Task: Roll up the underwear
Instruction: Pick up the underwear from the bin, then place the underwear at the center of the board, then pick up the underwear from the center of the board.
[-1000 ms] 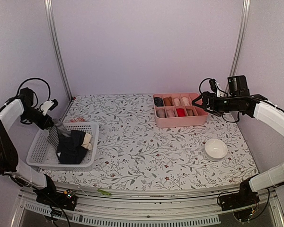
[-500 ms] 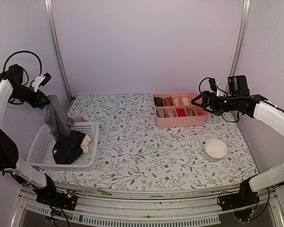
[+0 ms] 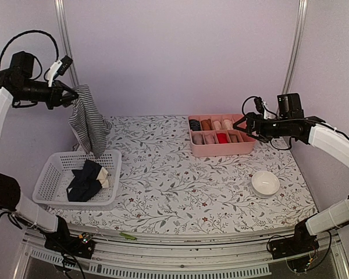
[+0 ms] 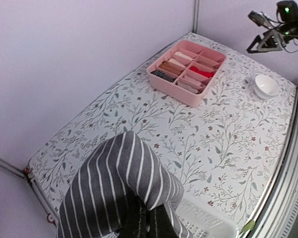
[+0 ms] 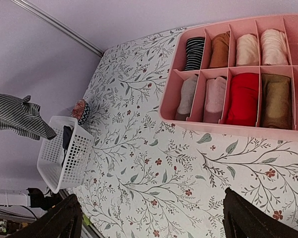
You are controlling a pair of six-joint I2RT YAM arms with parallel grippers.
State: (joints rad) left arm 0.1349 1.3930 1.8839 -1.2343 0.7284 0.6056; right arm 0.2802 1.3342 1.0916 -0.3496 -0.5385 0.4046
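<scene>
- As the flower-patterned table (image 3: 180,174) spreads under everything, the white mesh basket (image 3: 46,186) stands on its front-left part.
- Well to the right of the basket and farther back sits the pink divided tray (image 3: 221,150), with a rolled cloth in each compartment except the empty ones at the right end: striped, tan, cream, grey, pink, red and olive.
- Above the basket's rear rim hangs the grey-and-white striped underwear (image 3: 88,125), lifted clear of the pile, with its lowest tip near that rim. Whether it touches the rim cannot be told.
- The left gripper (image 3: 74,96) is high above the basket's rear-left corner, its jaws closed tight on the top edge of the striped underwear. The cloth drapes straight down from the fingers and fills the lower part of the left wrist view.
- Inside the basket lie the remaining underwear (image 3: 84,180) — a dark heap with a cream piece at its right side.
- The right gripper (image 3: 239,125) hovers far right of the basket, just beside the tray's right end. Its jaws are spread wide and hold nothing.
- A small white bowl (image 3: 265,183) rests on the table well to the basket's right.
</scene>
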